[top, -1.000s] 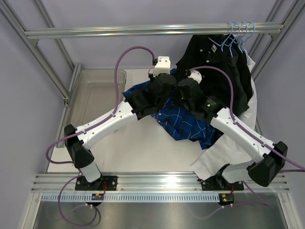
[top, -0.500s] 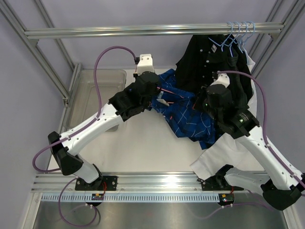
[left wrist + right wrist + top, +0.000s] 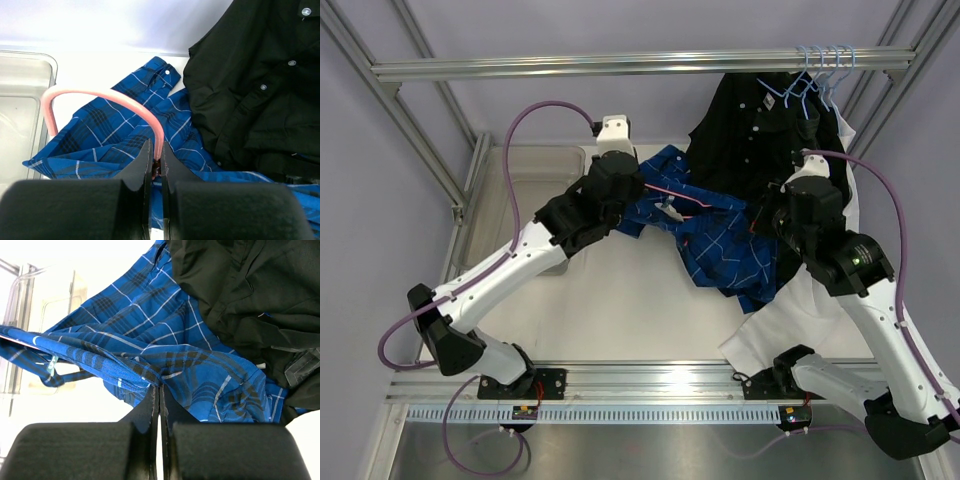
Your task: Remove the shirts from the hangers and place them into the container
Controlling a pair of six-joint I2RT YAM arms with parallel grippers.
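Black shirts (image 3: 760,130) hang at the right rear, hems hidden behind the right arm. 1 blue shirt (image 3: 720,245) lies spread beside them. The container (image 3: 520,190) is partly covered by the left arm. The left gripper (image 3: 156,165) clamps the pink hanger (image 3: 100,93). The right gripper (image 3: 159,400) pinches the blue shirt's fold.

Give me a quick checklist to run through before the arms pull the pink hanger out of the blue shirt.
1. Left gripper shut on the pink hanger: ok, the fingers pinch its wire just below the hook.
2. Right gripper shut on the blue shirt: ok, a fold of fabric sits between the closed fingers.
3. Hanger out of the shirt: not ok, the shirt is draped on it.
4. Blue shirt apart from the black shirt: not ok, the black fabric overlaps its edge.
5. Container ready to take the shirt: cannot tell, the left arm covers part of it.
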